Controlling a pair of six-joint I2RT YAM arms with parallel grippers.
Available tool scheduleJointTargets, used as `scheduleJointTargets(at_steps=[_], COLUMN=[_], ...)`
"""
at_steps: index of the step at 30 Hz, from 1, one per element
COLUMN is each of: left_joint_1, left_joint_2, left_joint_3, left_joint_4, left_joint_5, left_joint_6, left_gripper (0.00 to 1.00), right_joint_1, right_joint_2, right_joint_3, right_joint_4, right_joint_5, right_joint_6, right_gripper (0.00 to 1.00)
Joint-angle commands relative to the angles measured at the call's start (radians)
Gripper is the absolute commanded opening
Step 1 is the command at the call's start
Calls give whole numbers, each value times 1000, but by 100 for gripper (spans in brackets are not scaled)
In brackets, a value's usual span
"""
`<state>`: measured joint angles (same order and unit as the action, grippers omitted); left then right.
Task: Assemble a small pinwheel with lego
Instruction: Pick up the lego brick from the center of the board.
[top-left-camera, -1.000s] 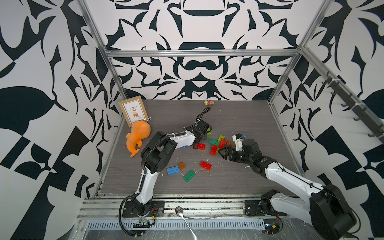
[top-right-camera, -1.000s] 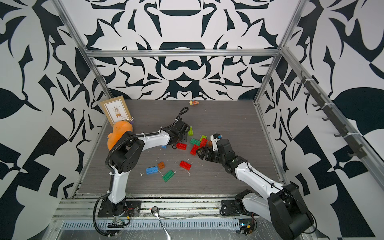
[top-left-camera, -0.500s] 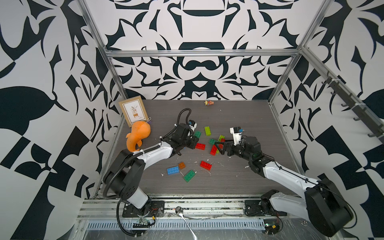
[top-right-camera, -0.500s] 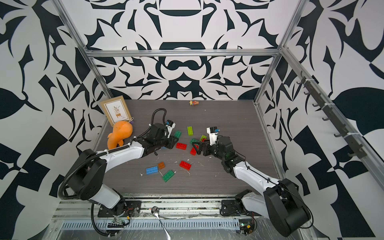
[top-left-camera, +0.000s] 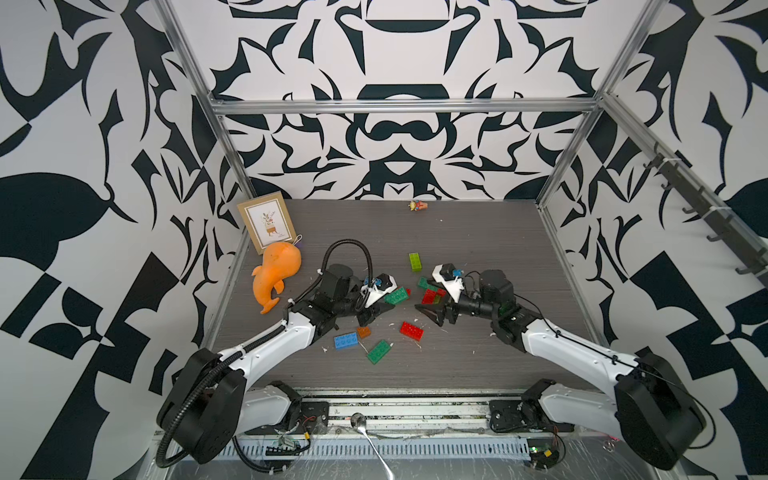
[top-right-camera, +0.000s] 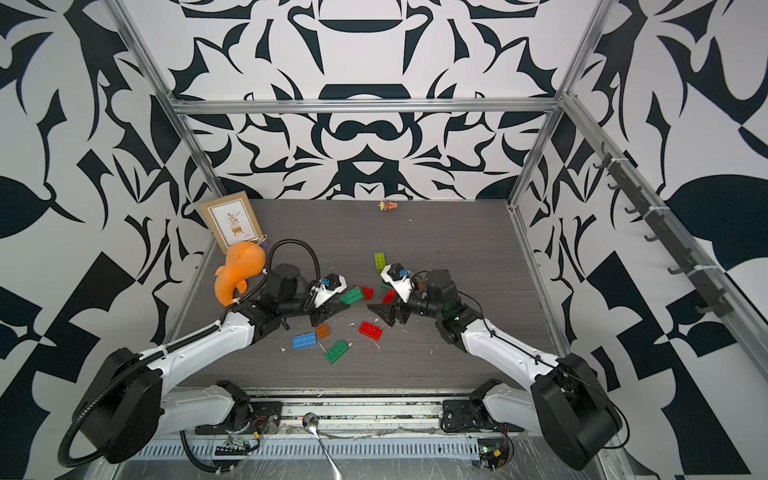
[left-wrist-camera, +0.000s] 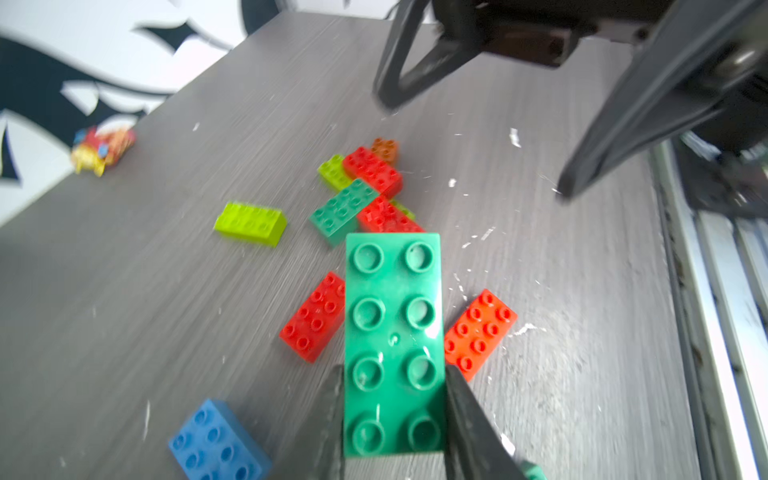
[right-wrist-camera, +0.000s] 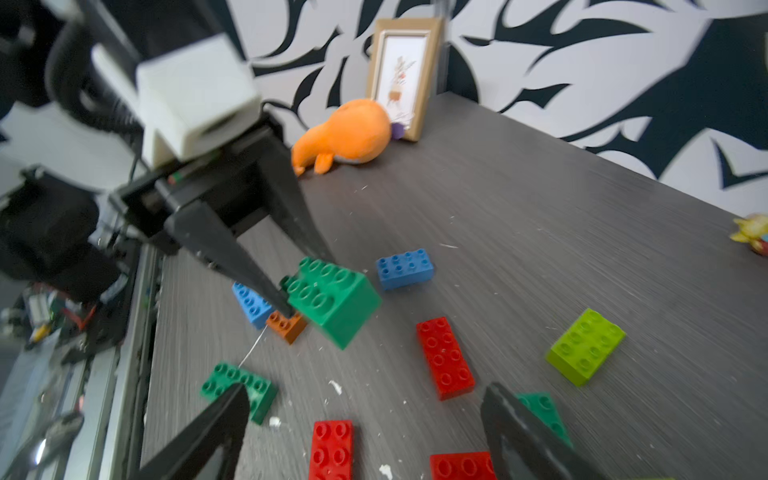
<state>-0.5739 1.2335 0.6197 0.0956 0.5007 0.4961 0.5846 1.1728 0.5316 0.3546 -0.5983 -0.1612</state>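
Note:
My left gripper is shut on one end of a dark green 2x4 lego brick, which hangs above the table in both top views. The right gripper is open and holds nothing. It hovers just right of the held brick, facing it. Below lie loose bricks: red, blue, orange, green and lime. A mixed red, green and lime cluster lies behind the right gripper.
An orange plush whale and a framed picture stand at the back left. A small toy figure lies by the back wall. A spoon rests on the front rail. White flecks litter the table top.
The left arm has swung its elbow out to the left and drawn its gripper with the green brick toward the front. The right gripper has turned to face it.

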Motion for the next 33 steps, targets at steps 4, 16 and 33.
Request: scheduleJointTargets(at_steps=[4,16,33], left_joint_1=[5,4,-20], left_joint_2=[63,82,149], left_joint_3=[94,135,154], left_joint_4=[-215,-330,-346], left_joint_5=[127,214,220], left_joint_6=[246,327,341], left_gripper=[30,29,29], right_joint_1=[111,146,147], right_joint_2=[28,20,88], right_joint_3=[62,68,84], right_joint_4=[-185,-166,-116], right_joint_5=[34,133,38], right_joint_6=[-271,-328,-305], right_gripper=[76,65,55])
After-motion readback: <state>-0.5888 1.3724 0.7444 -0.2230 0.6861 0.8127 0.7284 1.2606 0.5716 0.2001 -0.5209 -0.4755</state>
